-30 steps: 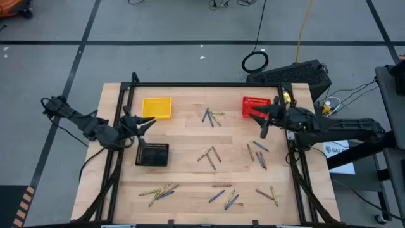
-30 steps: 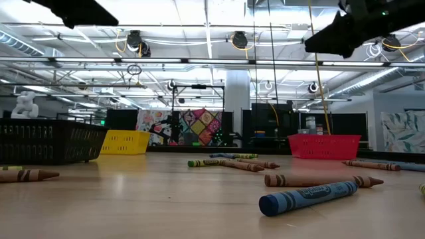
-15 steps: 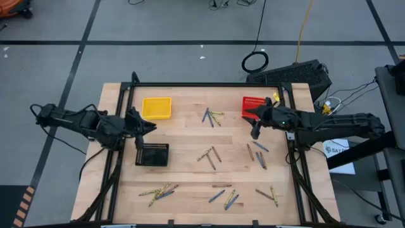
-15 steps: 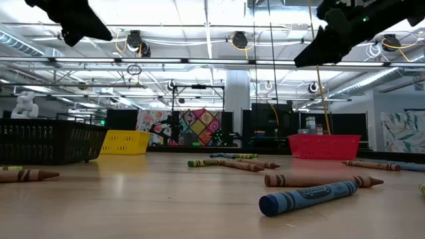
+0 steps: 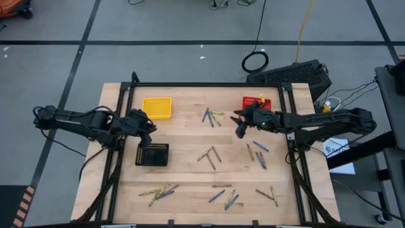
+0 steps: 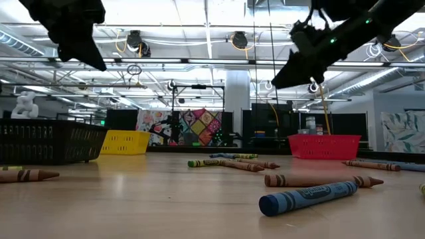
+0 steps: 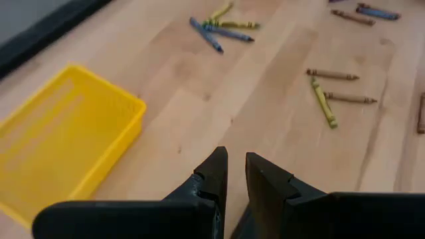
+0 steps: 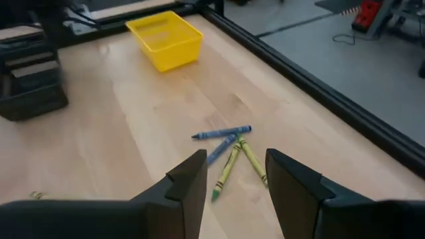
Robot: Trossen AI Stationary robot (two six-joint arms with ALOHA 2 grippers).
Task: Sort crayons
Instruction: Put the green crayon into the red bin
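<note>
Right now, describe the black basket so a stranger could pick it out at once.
Start at the wooden table and go to its left half, where the left claw hovers. Just below that claw in the high view sits the black basket, a small dark mesh tray. The yellow basket sits farther back, the red basket across the table; only this one is black.

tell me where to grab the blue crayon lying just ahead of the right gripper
Grip the blue crayon at mid-length, coming straight down from above with one finger on each long side. It lies flat on the table, so only its narrow width fits between the fingers. Its tip end is free, but its other end meets the yellow-green crayons, so staying central likely avoids them. The right gripper is open.
</note>
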